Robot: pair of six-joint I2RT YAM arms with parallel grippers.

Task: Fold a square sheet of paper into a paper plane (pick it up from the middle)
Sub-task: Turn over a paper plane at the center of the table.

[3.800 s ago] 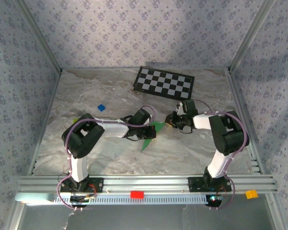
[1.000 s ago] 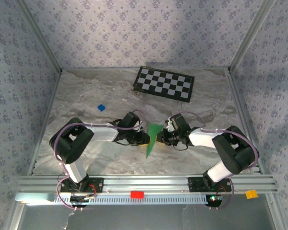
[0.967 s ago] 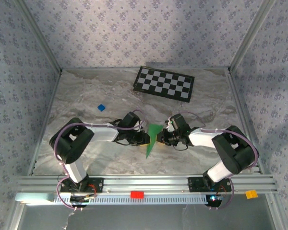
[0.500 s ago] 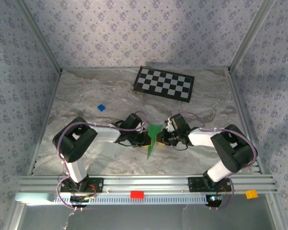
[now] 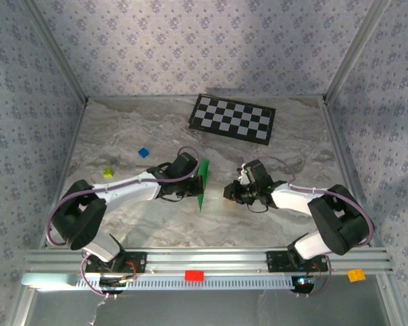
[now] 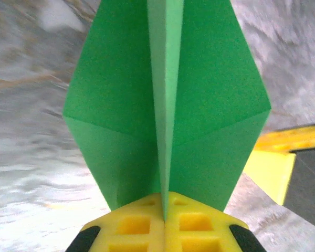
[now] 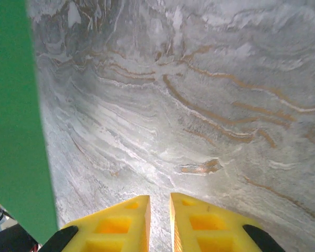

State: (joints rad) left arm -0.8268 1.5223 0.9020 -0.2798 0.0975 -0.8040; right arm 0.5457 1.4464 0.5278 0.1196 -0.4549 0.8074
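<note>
L hand (image 5: 194,187) (image 6: 164,223): yellow fingers pinched tight on the slim bright-green folded paper plane (image 5: 202,183) (image 6: 165,105), gripping it at one end along the centre crease. In L wrist view the two green flaps spread out either side of that crease and narrow again toward the top of the frame. From above, the paper plane reads as a thin sliver standing on edge, on the near side of the black-and-white checkerboard (image 5: 232,117), just below its L corner. Can't tell if its near tip touches the grey marbled desk (image 5: 156,136).

R hand (image 5: 228,193) (image 7: 158,220): on the near side of the checkerboard too, below its middle, pointing L toward the paper plane but apart from it. Fingers narrow, only a slim slit btwn them, nothing in it; bare desk shows through. The plane's green edge (image 7: 13,121) fills the L side of R wrist view.

Other bits, L to R: tiny yellow-green block (image 5: 108,173) well L of the checkerboard and nearer the arm bases; tiny blue block (image 5: 143,153) L of the checkerboard, closer to it. Both lie flat on the desk, apart from each other and from both hands.
</note>
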